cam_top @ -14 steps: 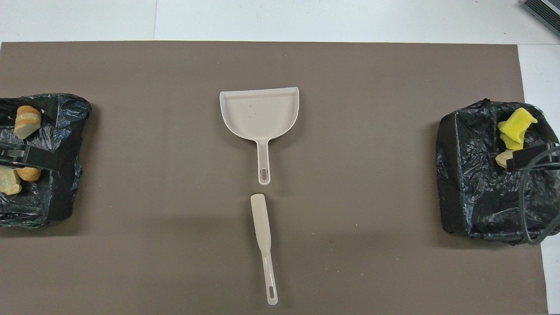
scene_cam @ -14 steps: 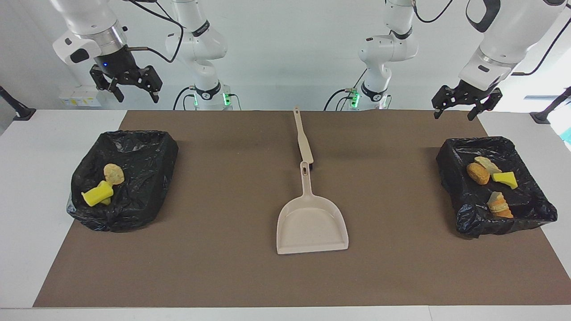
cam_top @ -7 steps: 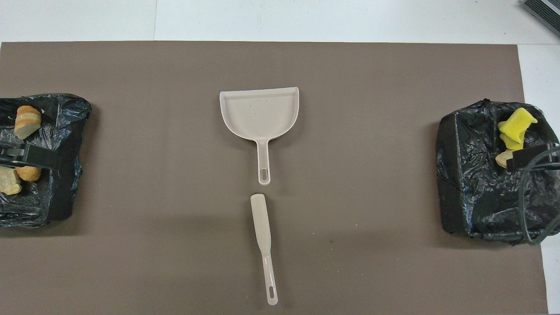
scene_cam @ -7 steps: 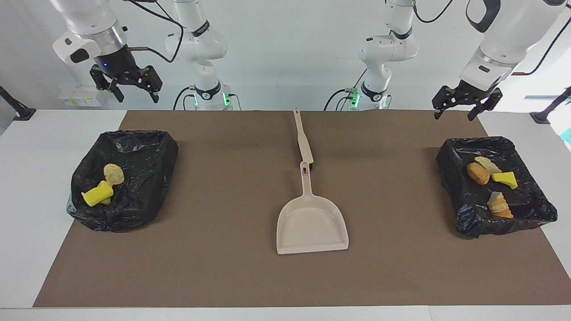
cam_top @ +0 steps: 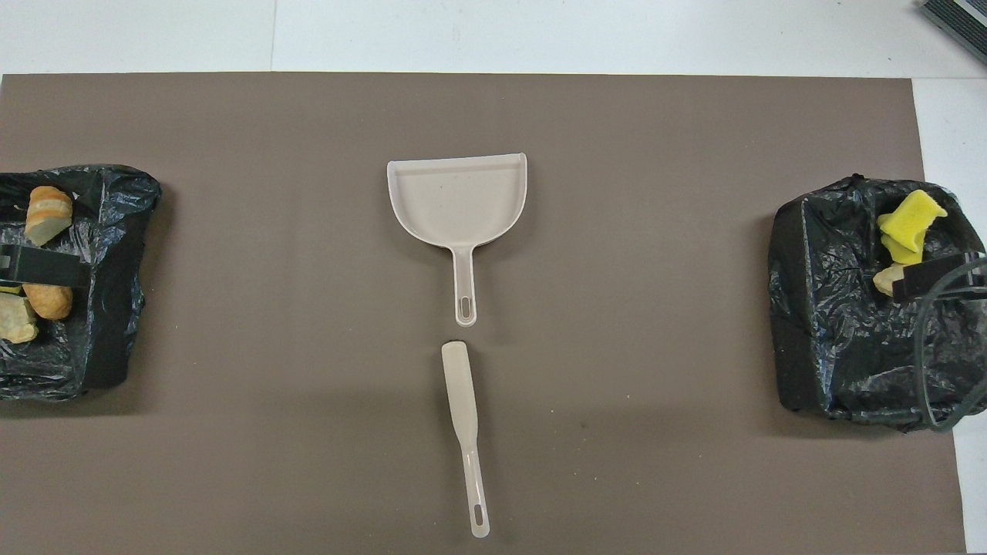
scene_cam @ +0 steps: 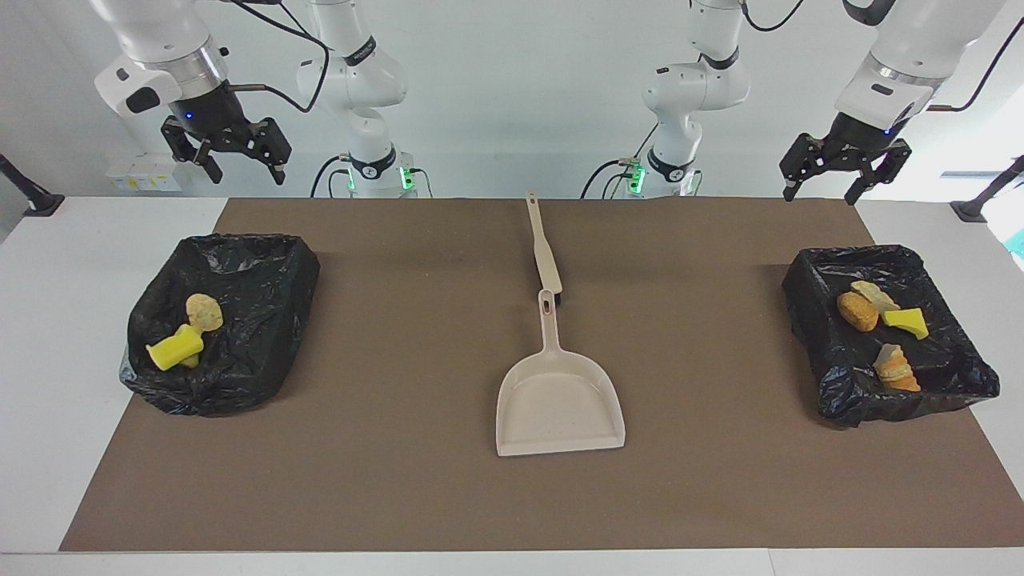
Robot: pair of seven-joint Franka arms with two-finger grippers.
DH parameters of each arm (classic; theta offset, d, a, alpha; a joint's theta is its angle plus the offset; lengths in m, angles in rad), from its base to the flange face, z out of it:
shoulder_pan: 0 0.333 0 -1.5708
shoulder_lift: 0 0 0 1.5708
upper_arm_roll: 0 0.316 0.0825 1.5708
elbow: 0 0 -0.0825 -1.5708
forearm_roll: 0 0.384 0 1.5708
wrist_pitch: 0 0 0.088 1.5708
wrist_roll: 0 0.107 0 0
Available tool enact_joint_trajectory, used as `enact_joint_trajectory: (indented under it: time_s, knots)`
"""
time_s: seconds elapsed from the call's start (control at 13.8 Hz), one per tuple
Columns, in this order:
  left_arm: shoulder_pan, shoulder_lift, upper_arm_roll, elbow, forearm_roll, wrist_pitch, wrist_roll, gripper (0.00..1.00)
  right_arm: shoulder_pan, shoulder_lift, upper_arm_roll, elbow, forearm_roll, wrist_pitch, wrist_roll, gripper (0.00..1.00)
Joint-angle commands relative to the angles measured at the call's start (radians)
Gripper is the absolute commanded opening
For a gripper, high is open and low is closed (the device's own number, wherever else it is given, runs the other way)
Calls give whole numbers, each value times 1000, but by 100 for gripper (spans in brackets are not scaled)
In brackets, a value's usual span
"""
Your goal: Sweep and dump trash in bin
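The left claw (scene_cam: 845,170) is rising. It is now hanging higher above the bin (scene_cam: 952,376) at the left arm's end of the table than one second ago, and it is turning a little, so both open fingers are pointing more straight down. In the facing view it is going toward 12 o'clock. In the overhead view its dark finger (cam_top: 42,267) is sliding toward 9 o'clock, over the bin, and it is uncovering more of the brown scrap (cam_top: 48,301) under it.
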Motion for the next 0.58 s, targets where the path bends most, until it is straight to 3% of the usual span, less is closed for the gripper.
enact_joint_trajectory:
  time_s: [0.0,0.51]
  knots:
    - [2,-25,0,-5,-14,-8,-9,100,-1,-5,-4,2,17,1,10,100]
    - [5,-39,3,-16,-14,-15,-9,100,-1,-5,-4,2,17,1,10,100]
